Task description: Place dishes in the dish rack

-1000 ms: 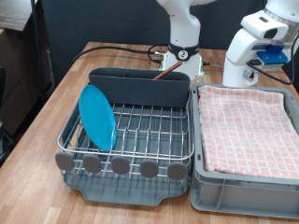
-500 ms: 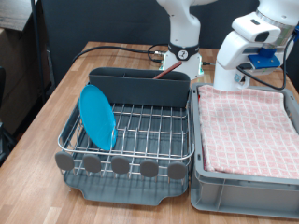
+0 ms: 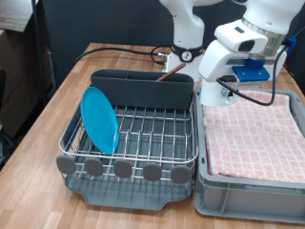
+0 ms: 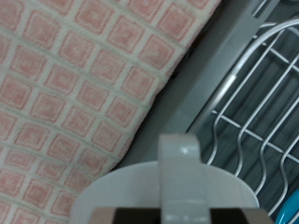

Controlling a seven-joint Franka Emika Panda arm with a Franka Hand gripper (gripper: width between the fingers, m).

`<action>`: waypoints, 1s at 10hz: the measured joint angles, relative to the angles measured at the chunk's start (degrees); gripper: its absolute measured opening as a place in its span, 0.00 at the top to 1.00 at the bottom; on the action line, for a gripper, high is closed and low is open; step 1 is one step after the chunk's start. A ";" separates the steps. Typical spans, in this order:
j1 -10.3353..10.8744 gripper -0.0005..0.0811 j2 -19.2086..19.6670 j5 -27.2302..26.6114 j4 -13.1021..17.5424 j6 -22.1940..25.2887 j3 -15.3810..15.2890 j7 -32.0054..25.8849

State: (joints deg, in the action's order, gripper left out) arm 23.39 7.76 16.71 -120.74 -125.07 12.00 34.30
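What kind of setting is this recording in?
Probably a robotics lab staged as a dishwashing spot: a dish rack holding a blue plate beside a cloth-lined grey crate on a wooden table.

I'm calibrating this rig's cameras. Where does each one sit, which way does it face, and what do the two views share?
Exterior view: off the arm, looking down at the dish rack holding the plate, the cloth-lined crate at its right; the arm and gripper show.
Wrist view: on the hand, looking down; a white mug fills the foreground, no fingers discernible.
Shared: pink checked cloth, rack wires.
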 joint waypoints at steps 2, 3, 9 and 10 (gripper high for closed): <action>-0.63 0.90 2.49 -0.05 3.44 -0.69 1.05 -0.22; -0.85 0.90 3.47 -0.19 4.86 -1.16 1.44 -0.25; -2.79 0.90 9.16 -3.10 13.29 -1.24 2.53 -1.10; -3.04 0.90 10.36 -3.16 14.63 -1.24 2.87 -0.43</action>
State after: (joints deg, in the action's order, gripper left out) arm 20.35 18.12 13.54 -106.11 -126.31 14.87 33.87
